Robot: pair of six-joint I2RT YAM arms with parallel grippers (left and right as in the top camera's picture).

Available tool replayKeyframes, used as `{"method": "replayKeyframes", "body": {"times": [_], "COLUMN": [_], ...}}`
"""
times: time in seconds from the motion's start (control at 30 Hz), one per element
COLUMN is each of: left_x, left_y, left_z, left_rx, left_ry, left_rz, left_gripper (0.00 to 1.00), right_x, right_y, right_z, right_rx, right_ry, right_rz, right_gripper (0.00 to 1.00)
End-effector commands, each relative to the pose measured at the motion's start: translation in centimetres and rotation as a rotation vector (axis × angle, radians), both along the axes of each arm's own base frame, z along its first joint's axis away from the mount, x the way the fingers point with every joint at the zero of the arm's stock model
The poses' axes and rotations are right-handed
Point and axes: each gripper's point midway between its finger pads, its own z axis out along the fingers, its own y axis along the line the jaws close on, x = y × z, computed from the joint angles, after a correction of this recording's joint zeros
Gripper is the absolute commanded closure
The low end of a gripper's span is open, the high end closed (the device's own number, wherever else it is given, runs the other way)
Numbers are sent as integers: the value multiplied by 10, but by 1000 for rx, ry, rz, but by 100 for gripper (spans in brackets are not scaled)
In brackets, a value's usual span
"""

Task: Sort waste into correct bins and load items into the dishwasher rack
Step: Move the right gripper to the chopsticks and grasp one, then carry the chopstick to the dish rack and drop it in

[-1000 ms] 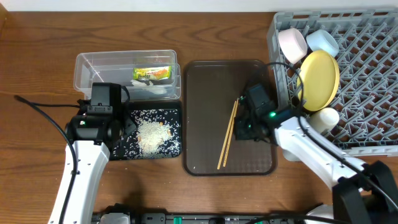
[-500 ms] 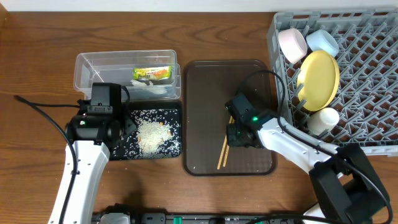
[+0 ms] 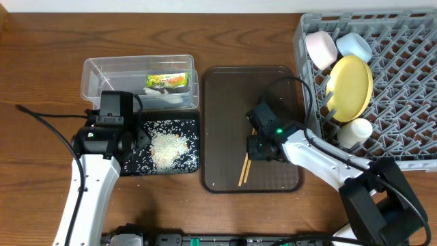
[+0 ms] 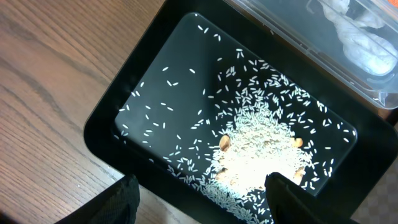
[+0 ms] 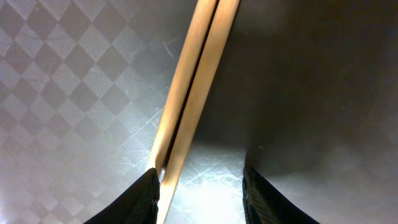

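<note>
Left arm (image 3: 89,179): white link runs up from the near table edge, and its black wrist unit (image 3: 109,124) is turned toward the right. Left gripper (image 4: 208,202) points downward with the jaws wide apart; both dark fingers (image 4: 118,200) show at the lower frame edge.

Right arm (image 3: 334,162): reaches diagonally from the near right corner toward the table centre, with a green indicator lit on the wrist (image 3: 278,131). Right gripper (image 5: 199,198) is held low and pointing down, jaws parted.
</note>
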Motion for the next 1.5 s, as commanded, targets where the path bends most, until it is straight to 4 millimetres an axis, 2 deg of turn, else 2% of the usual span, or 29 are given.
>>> {"method": "replayKeyframes", "body": {"times": [0.0,0.47,0.6,0.83,0.9,0.97,1.17,1.33,1.47], "left_x": [-2,-2,-2,-2,-2,-2,-2,-2,-2], "left_y": [2,2,2,2,2,2,2,2,2], "left_z": [0,0,0,0,0,0,0,0,0], "left_rx": [-1,-1,-1,-1,-1,-1,-1,-1,-1], "left_ry": [0,0,1,1,0,1,1,1,1], "left_rz": [13,13,13,12,13,12,13,13,12], "left_gripper": [32,32,32,32,32,32,32,32,32], "right_x": [-4,-1,-4,-8,-8,-8,-7,4,27], "right_y": [1,-3,0,5,6,4,-8,-32,-51], "right_z": [-5,-7,-12,-22,-22,-22,-23,-15,17], "right_rx": [-5,-30,-33,-48,-48,-49,-68,-113,-135], "right_ry": [14,0,15,22,22,28,50,57,31], "right_rz": [-6,-26,-43,-21,-21,-37,-76,-81,-22], "right_gripper": [59,62,66,66,69,78,98,99,99]}}
